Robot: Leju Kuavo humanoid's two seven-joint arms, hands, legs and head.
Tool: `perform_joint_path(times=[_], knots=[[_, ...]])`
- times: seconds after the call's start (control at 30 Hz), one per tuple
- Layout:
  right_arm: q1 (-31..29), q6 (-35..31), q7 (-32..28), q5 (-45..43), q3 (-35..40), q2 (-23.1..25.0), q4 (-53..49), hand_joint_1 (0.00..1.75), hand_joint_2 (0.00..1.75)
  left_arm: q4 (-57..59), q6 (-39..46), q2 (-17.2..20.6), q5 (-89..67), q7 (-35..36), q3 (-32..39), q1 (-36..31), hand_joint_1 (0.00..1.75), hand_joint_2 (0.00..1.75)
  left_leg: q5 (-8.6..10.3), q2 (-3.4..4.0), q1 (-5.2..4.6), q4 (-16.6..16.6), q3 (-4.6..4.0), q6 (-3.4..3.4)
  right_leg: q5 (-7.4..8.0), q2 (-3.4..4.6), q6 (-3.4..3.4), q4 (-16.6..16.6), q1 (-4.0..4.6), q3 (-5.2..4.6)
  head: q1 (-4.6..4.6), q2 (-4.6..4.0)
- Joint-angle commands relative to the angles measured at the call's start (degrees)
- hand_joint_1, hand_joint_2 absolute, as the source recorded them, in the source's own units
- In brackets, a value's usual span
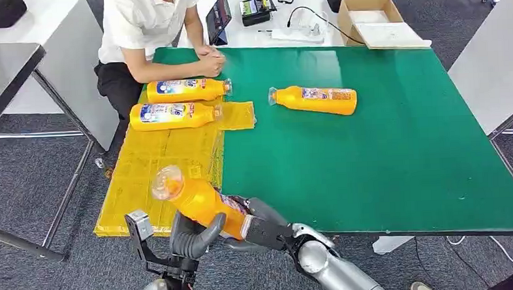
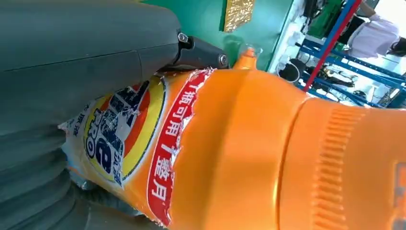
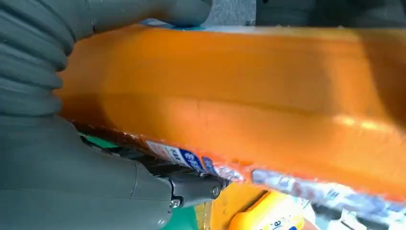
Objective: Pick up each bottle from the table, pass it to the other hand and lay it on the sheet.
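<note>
- Orange detergent bottle [image 1: 201, 203] held at counter's [image 1: 386, 172] near edge, beside yellow sheet [image 1: 157, 169]; left hand [image 1: 192, 238] clamps it, right hand [image 1: 260, 224] is letting go.
- Handover: firm one grip before freeing the other.

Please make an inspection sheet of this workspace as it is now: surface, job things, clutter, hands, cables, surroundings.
Surface: green table, yellow sheet on its left part.
Job's things: two bottles lying on the sheet; one bottle lying on the green; held bottle over the near edge.
Clutter: cardboard box, tablet on the white table behind.
Hands: left hand grips the held bottle, right hand is letting go.
Cables: one on the white table.
Surroundings: person seated at the far edge.
</note>
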Motion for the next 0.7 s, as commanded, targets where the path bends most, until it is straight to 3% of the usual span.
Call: perform_joint_path(times=[0.03,0.23,0.27,0.43,0.7], knots=[[1.42,-8.53,0.98,3.71,0.0,0.71,-1.16,0.0,1.75,-0.16,7.15,0.35,-1.96,0.09,2.89,-0.43,1.75,1.75,-0.05,0.03,-0.04,-0.06,0.17,0.1,-0.06,-0.08,-0.09,-0.04,0.0,0.17,0.0,0.0],[7.13,-12.98,-1.71,4.15,-4.3,1.12,-10.75,0.0,1.75,-6.05,12.94,3.81,-10.75,0.86,7.39,-1.14,1.75,1.75,-0.08,0.06,-0.02,-0.06,0.21,0.1,-0.1,-0.09,-0.14,-0.02,0.03,0.19,0.0,0.0],[7.53,-13.28,-1.87,4.01,-4.95,1.44,-11.57,0.0,0.0,-6.74,12.87,4.25,-11.38,1.15,8.13,-1.31,1.75,1.75,-0.07,0.09,-0.02,-0.03,0.12,0.07,-0.07,-0.04,-0.12,0.02,0.03,0.07,-0.04,0.0],[12.17,-12.55,-6.71,-0.27,-10.5,3.9,-13.3,0.0,0.0,-5.31,18.94,6.72,-27.11,2.68,11.8,-4.43,1.75,1.75,-0.01,0.0,0.01,-0.06,0.08,0.05,-0.05,-0.12,-0.12,-0.02,0.05,0.05,0.0,0.0],[12.39,-12.35,-7.37,-0.12,-10.82,4.05,-12.73,0.0,0.0,-5.54,18.16,6.23,-27.76,2.77,12.67,-4.12,1.75,1.75,-0.06,0.07,-0.03,-0.08,0.23,0.13,-0.1,-0.12,-0.13,-0.04,0.02,0.21,0.0,0.0]])
